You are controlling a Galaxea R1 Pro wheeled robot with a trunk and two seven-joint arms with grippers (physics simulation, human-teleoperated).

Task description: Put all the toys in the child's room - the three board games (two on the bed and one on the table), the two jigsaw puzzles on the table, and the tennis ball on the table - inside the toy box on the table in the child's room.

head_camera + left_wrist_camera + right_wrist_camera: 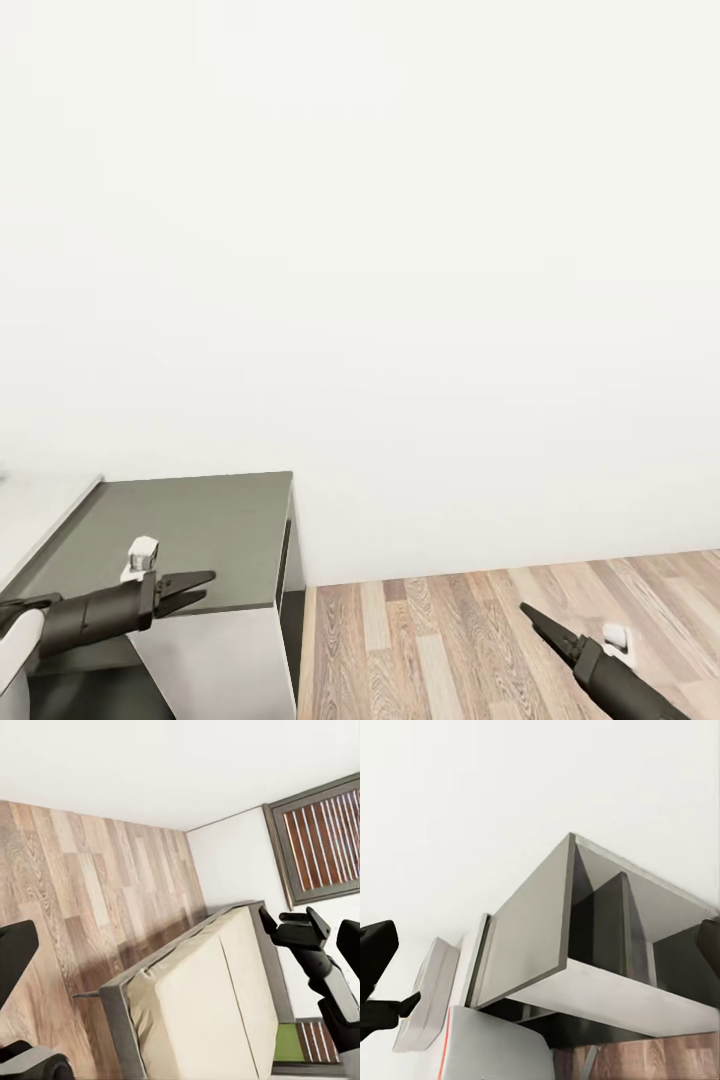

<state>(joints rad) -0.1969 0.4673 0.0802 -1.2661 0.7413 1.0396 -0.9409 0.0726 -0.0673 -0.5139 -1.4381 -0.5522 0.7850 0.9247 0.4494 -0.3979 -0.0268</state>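
Robot faces a bare wall beside a grey-topped cabinet [200, 530]; left gripper [190, 588] wide open and empty; right gripper [545, 622] open, empty; progress cannot be judged.

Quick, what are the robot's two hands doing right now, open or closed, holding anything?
Left gripper: open, holding nothing.
Right gripper: fingers wide apart, open, holding nothing.

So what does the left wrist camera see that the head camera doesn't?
Left wrist alone: a bed with a beige mattress, and a slatted window. Head alone: a grey-topped cabinet near the left gripper, which is wide open, and the right gripper with fingers apart. Both: wood floor and white wall.
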